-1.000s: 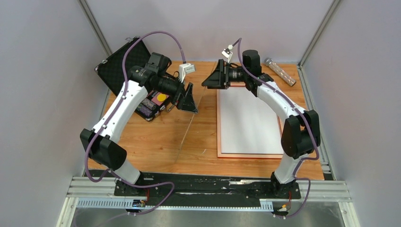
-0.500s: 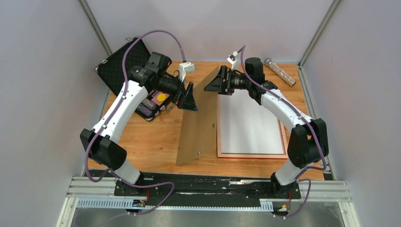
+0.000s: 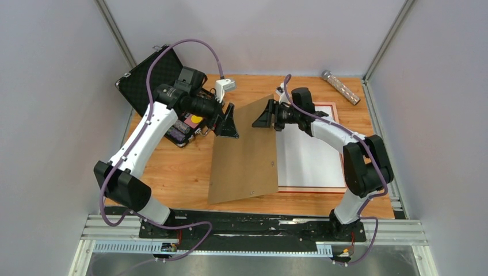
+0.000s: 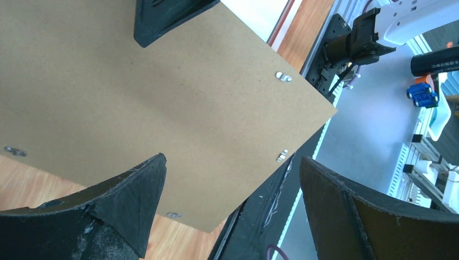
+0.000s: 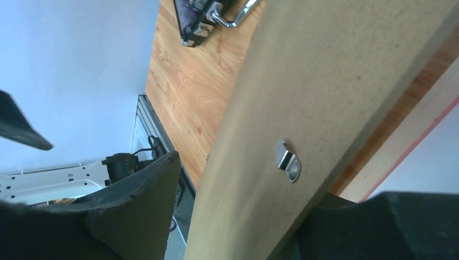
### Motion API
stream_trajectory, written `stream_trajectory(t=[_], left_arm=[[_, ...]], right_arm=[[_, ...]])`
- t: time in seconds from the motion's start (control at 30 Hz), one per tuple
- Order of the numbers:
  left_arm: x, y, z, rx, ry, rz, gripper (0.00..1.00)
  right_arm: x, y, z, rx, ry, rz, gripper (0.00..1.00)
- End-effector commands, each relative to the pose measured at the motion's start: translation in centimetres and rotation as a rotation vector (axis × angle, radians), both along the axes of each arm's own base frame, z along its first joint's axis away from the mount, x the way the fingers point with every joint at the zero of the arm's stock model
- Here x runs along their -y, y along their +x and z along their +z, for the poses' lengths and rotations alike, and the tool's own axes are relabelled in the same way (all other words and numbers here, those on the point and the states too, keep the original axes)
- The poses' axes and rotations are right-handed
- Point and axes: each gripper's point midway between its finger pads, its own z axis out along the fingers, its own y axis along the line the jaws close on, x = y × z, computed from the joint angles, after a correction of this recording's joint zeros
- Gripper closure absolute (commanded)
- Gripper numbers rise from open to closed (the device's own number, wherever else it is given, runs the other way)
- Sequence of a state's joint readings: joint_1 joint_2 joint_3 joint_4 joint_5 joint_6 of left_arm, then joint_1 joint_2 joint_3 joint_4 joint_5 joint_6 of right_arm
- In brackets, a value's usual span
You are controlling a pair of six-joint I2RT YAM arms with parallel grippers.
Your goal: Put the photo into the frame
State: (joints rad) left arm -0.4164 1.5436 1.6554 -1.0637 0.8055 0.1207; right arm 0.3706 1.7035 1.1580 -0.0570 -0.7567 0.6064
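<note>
The frame (image 3: pixel 311 189) lies flat at the right of the table, pinkish-copper face up. The photo (image 3: pixel 308 152) rests inside it with its plain white back up. A brown backing board (image 3: pixel 244 155) leans over the frame's left side, its bottom edge on the table. My right gripper (image 3: pixel 266 112) straddles the board's upper right edge. In the right wrist view the board (image 5: pixel 303 81) rests on one finger, and a gap shows at the other. My left gripper (image 3: pixel 227 123) hovers open just left of the board's top, holding nothing.
An open black foam-lined case (image 3: pixel 149 75) stands at the back left, with small items (image 3: pixel 187 123) in its tray beneath my left arm. A clear tube (image 3: pixel 340 86) lies at the back right. Side walls close in the table.
The backing board has tipped from nearly upright to leaning right over the frame. My right gripper has dropped toward the table with it, its jaws narrowing. The left gripper barely moved.
</note>
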Motion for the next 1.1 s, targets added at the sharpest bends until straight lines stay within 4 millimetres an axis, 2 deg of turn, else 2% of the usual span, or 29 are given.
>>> stream_trajectory(t=[0.0, 0.23, 0.37, 0.47, 0.53, 0.57, 0.67, 0.83, 1.07], left_arm=[[-0.5, -0.5, 0.9, 0.071, -0.006, -0.002, 0.0], [-0.9, -0.8, 0.0, 0.078, 0.018, 0.002, 0.0], [-1.1, -0.7, -0.2, 0.081, 0.028, 0.004, 0.0], [-1.2, -0.5, -0.2, 0.089, 0.034, 0.012, 0.0], [-1.2, -0.3, -0.1, 0.096, 0.037, 0.019, 0.0], [-1.3, -0.2, -0.1, 0.098, 0.039, 0.023, 0.0], [-1.5, 0.1, -0.4, 0.104, 0.055, 0.036, 0.0], [-1.6, 0.6, -0.7, 0.11, 0.074, 0.049, 0.0], [-1.4, 1.5, -0.3, 0.122, 0.07, 0.065, 0.0]], right_arm=[[-1.0, 0.7, 0.0, 0.071, 0.022, 0.034, 0.46], [-0.4, 1.0, 0.1, 0.102, -0.003, 0.01, 0.58], [0.5, 1.2, 0.5, 0.12, -0.011, -0.017, 0.68], [1.0, 1.5, 0.5, 0.131, -0.018, -0.034, 0.81], [1.4, 1.6, 0.6, 0.136, -0.024, -0.05, 0.97], [1.7, 1.7, 0.8, 0.141, -0.024, -0.058, 1.0], [2.5, 1.7, 1.7, 0.164, -0.01, -0.073, 1.0], [4.5, 1.3, 4.6, 0.198, 0.063, -0.097, 1.0], [9.4, 1.1, 8.3, 0.236, 0.144, -0.207, 1.0]])
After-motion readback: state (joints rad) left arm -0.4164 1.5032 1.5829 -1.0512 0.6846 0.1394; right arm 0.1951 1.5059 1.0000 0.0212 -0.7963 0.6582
